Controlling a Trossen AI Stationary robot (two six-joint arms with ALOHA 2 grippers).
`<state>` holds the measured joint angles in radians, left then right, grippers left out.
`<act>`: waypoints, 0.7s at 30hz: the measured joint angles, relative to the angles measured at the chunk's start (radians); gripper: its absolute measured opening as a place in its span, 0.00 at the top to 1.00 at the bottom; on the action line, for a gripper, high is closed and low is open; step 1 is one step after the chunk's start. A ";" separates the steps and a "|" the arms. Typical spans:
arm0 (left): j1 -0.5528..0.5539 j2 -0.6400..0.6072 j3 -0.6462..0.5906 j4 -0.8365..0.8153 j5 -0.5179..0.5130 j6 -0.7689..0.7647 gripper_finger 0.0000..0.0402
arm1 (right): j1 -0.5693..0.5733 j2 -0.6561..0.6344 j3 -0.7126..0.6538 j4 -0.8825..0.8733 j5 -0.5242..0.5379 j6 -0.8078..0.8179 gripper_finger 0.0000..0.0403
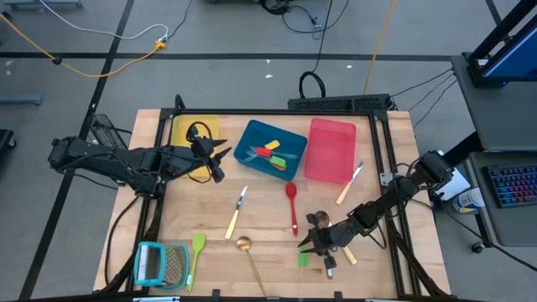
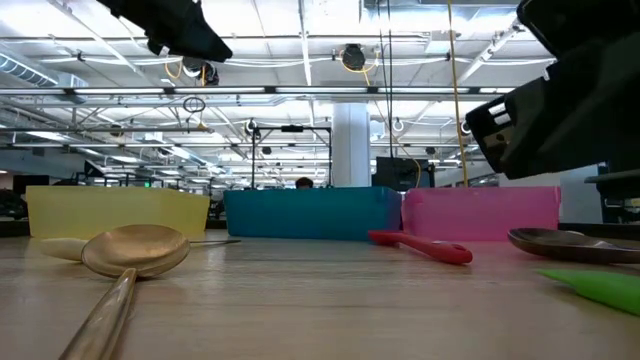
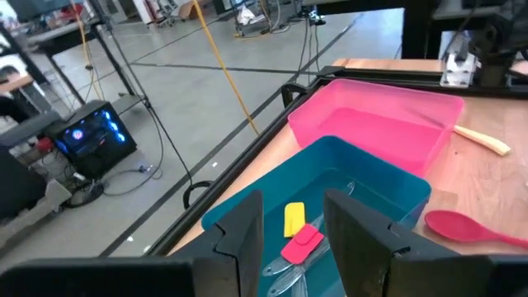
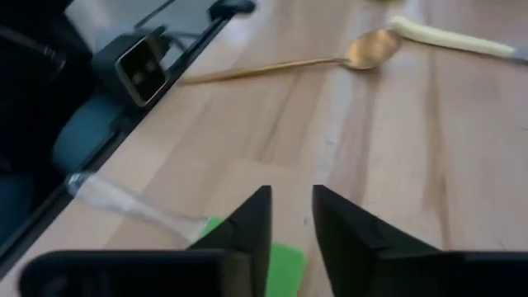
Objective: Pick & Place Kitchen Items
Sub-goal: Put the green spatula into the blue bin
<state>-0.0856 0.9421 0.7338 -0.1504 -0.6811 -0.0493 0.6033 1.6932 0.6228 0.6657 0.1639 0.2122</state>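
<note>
We can read no text, label, brand or number anywhere. The glowing computer case (image 3: pixel 89 134) on the floor perhaps carries a mark, but we cannot make it out.

Your left hand (image 1: pixel 220 159): far left, raised, fingers slightly parted. Your right hand (image 1: pixel 312 248): near right, low, fingers narrowly parted.

A teal-framed grater (image 1: pixel 159 264) lies at the wooden table's (image 1: pixel 268 256) near left corner. Along the far edge sit a yellow tray (image 1: pixel 186 127), a blue tray (image 1: pixel 249 138) and a pink tray (image 1: pixel 331 151)
</note>
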 joint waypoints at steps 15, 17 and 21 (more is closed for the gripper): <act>0.060 0.000 0.000 -0.002 0.160 -0.116 0.67 | -0.087 0.000 0.001 -0.153 -0.238 -0.306 0.41; 0.064 0.000 0.000 -0.003 0.186 -0.118 0.67 | -0.113 0.002 0.001 -0.139 -0.287 -0.364 0.38; 0.065 0.000 0.000 -0.003 0.202 -0.116 0.67 | -0.147 0.068 0.001 -0.046 -0.410 -0.409 0.35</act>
<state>-0.0208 0.9421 0.7338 -0.1536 -0.4789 -0.1654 0.4564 1.7614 0.6235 0.6196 -0.2456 -0.1963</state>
